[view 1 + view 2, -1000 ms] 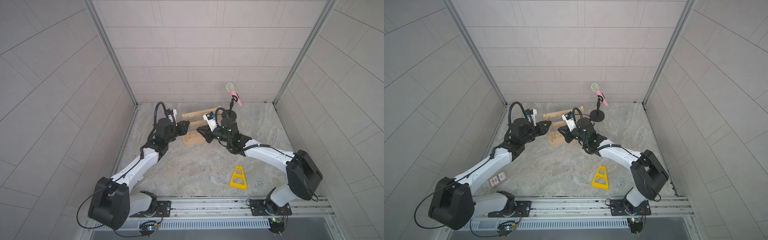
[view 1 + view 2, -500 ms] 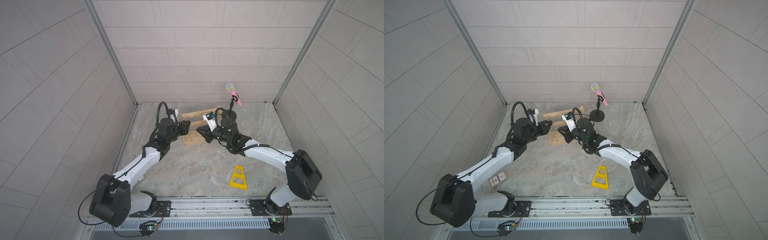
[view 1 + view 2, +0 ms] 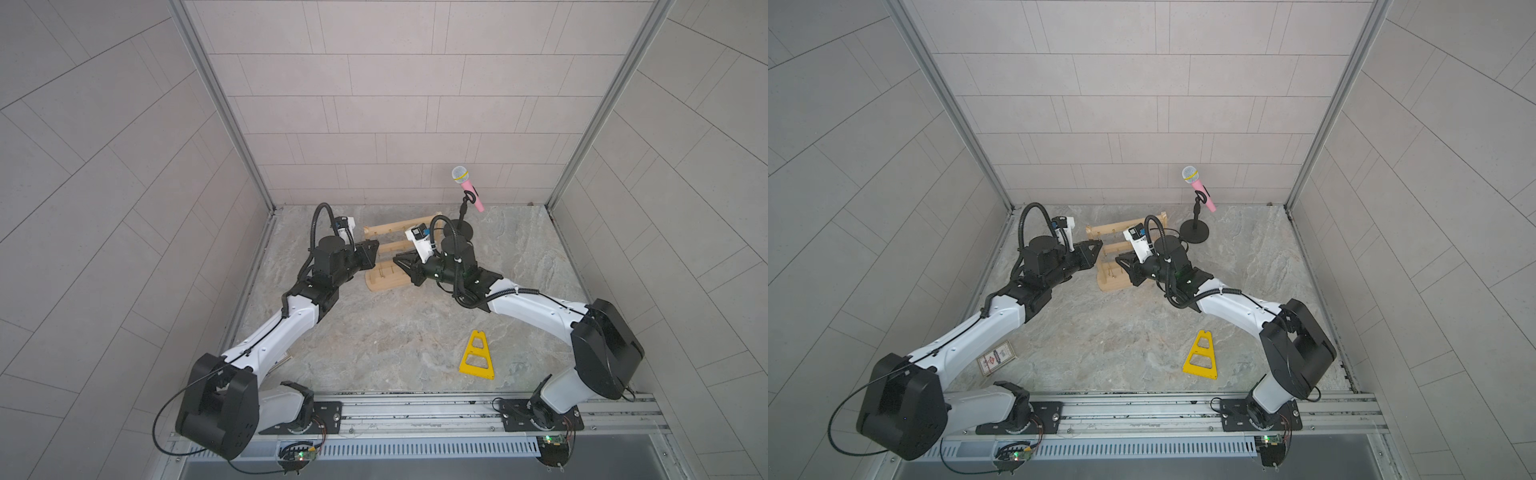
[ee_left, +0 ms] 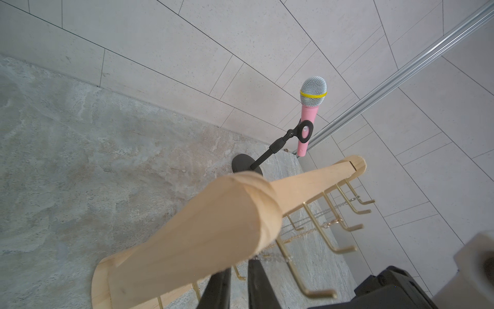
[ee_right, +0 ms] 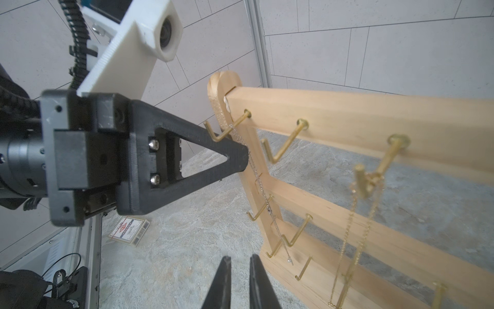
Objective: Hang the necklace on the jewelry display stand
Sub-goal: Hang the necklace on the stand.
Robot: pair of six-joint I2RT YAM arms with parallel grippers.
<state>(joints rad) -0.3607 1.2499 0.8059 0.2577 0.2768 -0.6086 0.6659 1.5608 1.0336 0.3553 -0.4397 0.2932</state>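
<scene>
The jewelry display stand (image 3: 386, 284) (image 3: 1113, 286), pale wood with gold hooks, stands upright between my two grippers. In the right wrist view a thin silver necklace (image 5: 268, 203) hangs from the end hook of the stand's top bar (image 5: 347, 125), down along the post. My left gripper (image 3: 376, 248) (image 5: 246, 157) has its tips right against that chain just below the hook. Its jaws (image 4: 238, 270) show a narrow gap, and the post top hides the tips. My right gripper (image 3: 395, 261) (image 5: 240, 258) hovers in front of the stand, well above the base, narrowly open and holding nothing.
A gold chain (image 5: 370, 179) hangs on another top-bar hook. A pink microphone (image 3: 467, 193) on a black round-based stand is behind the rack. A yellow triangular frame (image 3: 477, 357) lies front right, a small card box (image 3: 998, 358) front left. Tiled walls enclose three sides.
The left arm has edged its gripper a little closer to the stand's end post, and its jaws have narrowed. The right arm has not moved.
</scene>
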